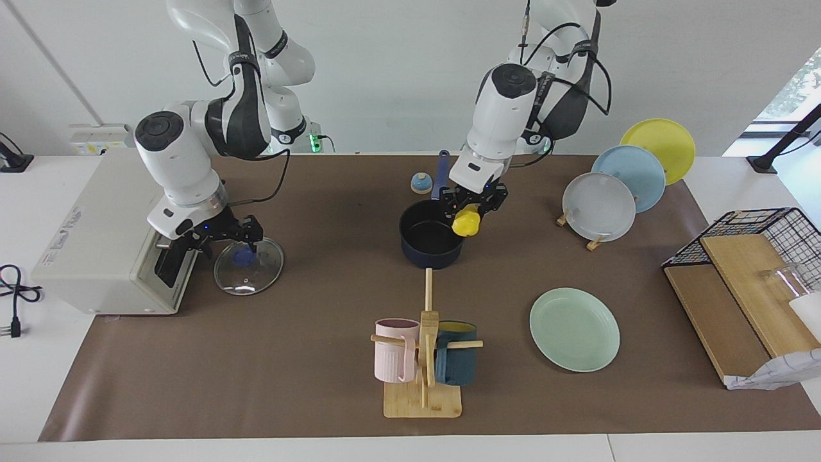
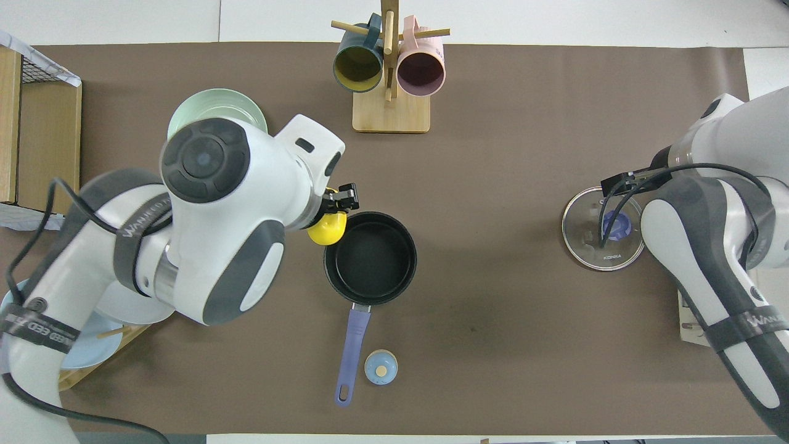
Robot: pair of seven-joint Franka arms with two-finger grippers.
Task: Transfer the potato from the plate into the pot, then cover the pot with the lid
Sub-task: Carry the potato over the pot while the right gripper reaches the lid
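Observation:
My left gripper (image 1: 476, 206) is shut on the yellow potato (image 1: 466, 223) and holds it in the air over the rim of the navy pot (image 1: 431, 239), on the side toward the left arm's end. The overhead view shows the potato (image 2: 328, 228) at the edge of the pot (image 2: 370, 256), which is empty. The mint-green plate (image 1: 574, 329) lies empty, farther from the robots. My right gripper (image 1: 231, 246) is open, low over the glass lid (image 1: 249, 266) by its blue knob. The lid (image 2: 601, 246) lies flat on the mat beside the toaster oven.
A toaster oven (image 1: 96, 237) stands at the right arm's end. A mug rack (image 1: 423, 359) with a pink and a teal mug stands farther out than the pot. A small bell (image 1: 421, 183) sits beside the pot handle (image 1: 440, 173). A plate rack (image 1: 616, 192) and a wire basket (image 1: 750, 240) stand at the left arm's end.

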